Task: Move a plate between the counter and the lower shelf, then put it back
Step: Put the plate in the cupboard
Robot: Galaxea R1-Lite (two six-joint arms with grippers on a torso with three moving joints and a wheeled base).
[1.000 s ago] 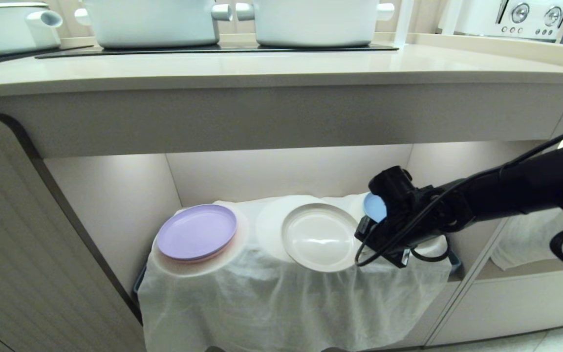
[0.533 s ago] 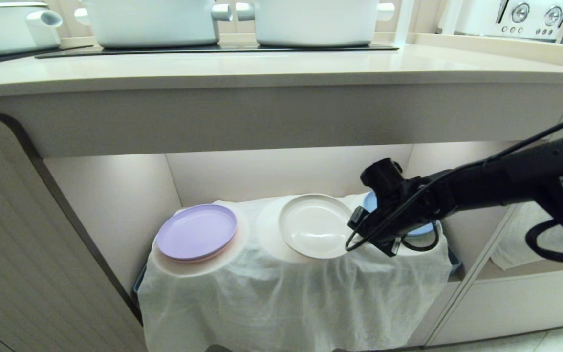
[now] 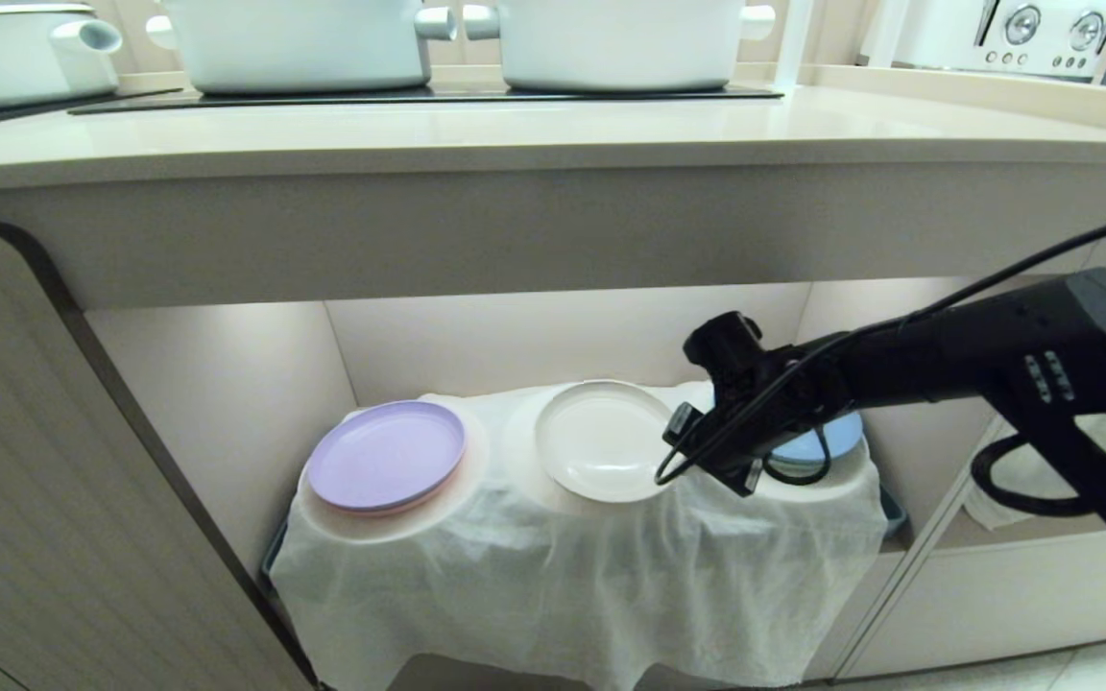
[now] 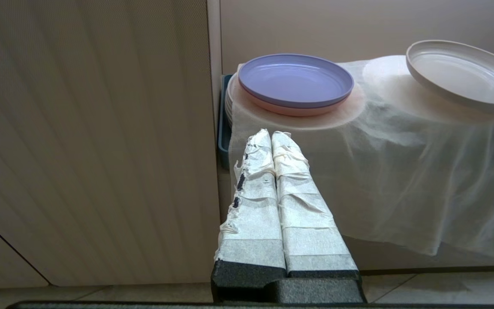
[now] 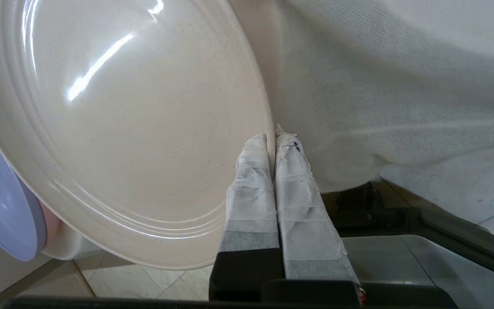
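The cream plate (image 3: 601,441) hangs tilted just over the middle hump of the white cloth in the lower shelf (image 3: 563,336). My right gripper (image 3: 670,434) reaches in from the right and is shut on the plate's right rim. In the right wrist view the taped fingers (image 5: 251,171) pinch the rim of the plate (image 5: 122,128), and the right gripper (image 5: 272,139) holds nothing else. The left wrist view shows the plate (image 4: 461,73) raised off the cloth. My left gripper (image 4: 271,135) is parked low, shut and empty. The beige counter (image 3: 553,134) runs above the shelf.
A lilac plate (image 3: 386,453) sits on the left hump, a light blue plate (image 3: 817,443) on the right hump behind my right arm. Two white pots (image 3: 299,43) (image 3: 620,38) stand on the counter's black glass. A ribbed cabinet door (image 3: 35,480) bounds the shelf's left side.
My right arm has carried the cream plate leftward and deeper into the shelf, staying above the middle hump. The light blue plate shows more.
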